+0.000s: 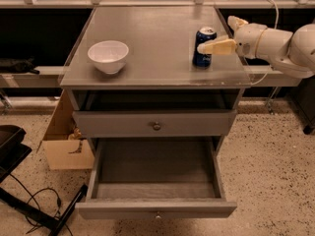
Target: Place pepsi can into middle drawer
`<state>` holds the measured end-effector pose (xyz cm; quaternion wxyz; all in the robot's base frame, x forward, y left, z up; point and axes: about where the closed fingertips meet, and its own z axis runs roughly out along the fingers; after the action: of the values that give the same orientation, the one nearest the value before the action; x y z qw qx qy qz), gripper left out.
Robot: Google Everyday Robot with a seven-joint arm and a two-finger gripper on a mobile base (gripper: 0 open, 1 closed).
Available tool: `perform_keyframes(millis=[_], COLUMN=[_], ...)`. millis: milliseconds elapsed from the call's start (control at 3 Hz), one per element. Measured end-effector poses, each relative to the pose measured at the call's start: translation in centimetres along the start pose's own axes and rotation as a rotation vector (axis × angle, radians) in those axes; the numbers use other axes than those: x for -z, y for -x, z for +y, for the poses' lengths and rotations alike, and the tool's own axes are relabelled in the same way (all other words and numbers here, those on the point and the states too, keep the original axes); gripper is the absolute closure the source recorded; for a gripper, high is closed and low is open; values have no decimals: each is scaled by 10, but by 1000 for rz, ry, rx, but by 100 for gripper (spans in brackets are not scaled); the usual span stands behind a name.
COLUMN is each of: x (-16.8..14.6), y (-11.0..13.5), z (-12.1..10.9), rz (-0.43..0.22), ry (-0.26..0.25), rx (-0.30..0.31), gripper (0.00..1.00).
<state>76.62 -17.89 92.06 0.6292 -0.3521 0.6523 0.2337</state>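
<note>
1. Tool [215, 34] sits over the bench's right edge, reaching in from the right. Its jaws stand apart, nothing clamped. The near finger [216, 46] crosses in front of the can
2. Pepsi can [204, 47] stands upright on the bench [157, 33], close to the right edge, partly between the jaws. I cannot tell whether either finger actually touches it
3. Middle drawer [155, 167] is pulled out below the front edge, floor bare, knob on the front panel. The upper drawer [155, 124] is closed
4. White bowl [108, 56] is near the left edge, well apart from the can
5. Risks from here, judged:
   - the near finger sits across the can body. An uneven close could tip it or nudge it toward the left
   - an off-centre grasp could let the can slip on the lift
   - the can is close to the right edge, so a sideways bump might send it off the bench
   - coming down to the drawer, the can or arm could clip the bench's front edge or the upper drawer's front
   - releasing too high could let the can tip over and roll on the drawer floor
</note>
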Motion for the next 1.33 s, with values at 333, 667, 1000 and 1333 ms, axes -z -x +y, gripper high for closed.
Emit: perform_keyframes(millis=[333,667,1000,1333], x=[-17,-30,-30,-30], y=[-8,-18,-18,-18], z=[12,22,22,22], rz=[-35,-30,-30,-30], ry=[46,79,79,79], rx=[-41,-57,-57,-57], gripper=[0,17,40,71])
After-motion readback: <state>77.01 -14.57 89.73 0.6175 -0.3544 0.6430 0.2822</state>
